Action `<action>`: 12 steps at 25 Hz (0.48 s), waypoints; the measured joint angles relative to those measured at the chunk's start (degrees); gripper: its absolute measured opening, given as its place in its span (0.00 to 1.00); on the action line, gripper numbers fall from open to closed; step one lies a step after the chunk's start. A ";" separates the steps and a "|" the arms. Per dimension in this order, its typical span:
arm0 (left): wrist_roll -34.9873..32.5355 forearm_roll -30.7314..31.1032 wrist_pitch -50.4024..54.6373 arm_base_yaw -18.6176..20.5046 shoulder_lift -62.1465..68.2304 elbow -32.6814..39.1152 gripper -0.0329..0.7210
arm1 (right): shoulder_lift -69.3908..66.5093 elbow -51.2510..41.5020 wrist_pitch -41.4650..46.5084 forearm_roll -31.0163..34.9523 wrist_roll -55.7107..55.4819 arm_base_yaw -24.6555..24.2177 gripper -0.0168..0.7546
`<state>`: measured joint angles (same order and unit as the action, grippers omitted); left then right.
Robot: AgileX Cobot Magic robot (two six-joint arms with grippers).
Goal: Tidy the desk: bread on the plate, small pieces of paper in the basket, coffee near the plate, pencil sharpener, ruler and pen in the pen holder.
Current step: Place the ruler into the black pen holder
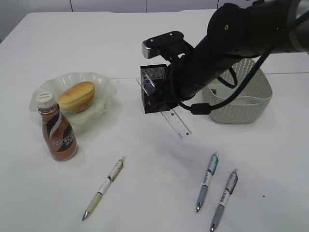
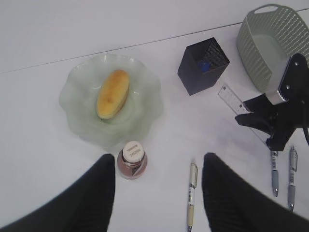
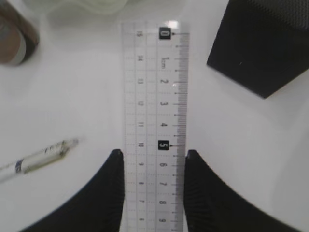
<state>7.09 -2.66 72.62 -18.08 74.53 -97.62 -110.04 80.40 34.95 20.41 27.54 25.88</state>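
Note:
My right gripper (image 3: 154, 154) is shut on the clear ruler (image 3: 155, 96), one finger on each long edge. The ruler (image 1: 177, 123) hangs tilted just in front of the black mesh pen holder (image 1: 150, 104). A small blue object (image 2: 203, 65) sits inside the holder; whether it is the pencil sharpener I cannot tell. The bread (image 1: 76, 95) lies on the pale green plate (image 1: 104, 84), with the coffee (image 1: 58, 133) upright beside it. My left gripper (image 2: 159, 162) hovers open high over the desk, above the coffee (image 2: 132, 159) and a cream pen (image 2: 192, 193). No pieces of paper show.
The grey-green basket (image 1: 246, 104) stands at the right, behind the right arm. Two blue pens (image 1: 206, 181) (image 1: 224, 192) lie at the front right and the cream pen (image 1: 104, 187) at the front left. The desk (image 1: 154, 159) is white.

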 joint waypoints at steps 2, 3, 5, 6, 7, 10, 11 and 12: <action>0.00 0.00 0.00 0.00 0.00 0.00 0.60 | 0.00 0.00 -4.18 0.12 0.00 0.00 0.38; 0.00 0.00 0.00 0.00 0.00 0.00 0.60 | 0.00 0.00 -6.15 0.21 0.00 0.00 0.38; 0.00 0.00 0.00 0.00 0.00 0.00 0.60 | 0.00 0.00 -9.87 0.34 0.00 0.00 0.38; 0.00 0.00 0.00 0.00 0.00 0.00 0.60 | 0.00 0.00 -12.21 0.47 0.00 0.00 0.38; 0.00 0.00 0.00 0.00 0.00 0.00 0.60 | -0.10 0.00 -14.33 0.47 0.00 0.00 0.38; 0.00 0.00 0.00 0.00 0.00 0.00 0.60 | -0.10 0.00 -22.83 0.70 0.00 0.00 0.38; 0.00 0.00 0.00 0.00 0.00 0.00 0.60 | -0.10 0.00 -25.12 0.81 0.00 0.00 0.38; 0.00 0.00 0.00 0.00 0.00 0.00 0.60 | -0.10 0.00 -27.82 0.81 0.00 0.00 0.38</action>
<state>7.09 -2.66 72.62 -18.08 74.53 -97.62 -110.14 80.40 7.12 21.22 27.54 25.88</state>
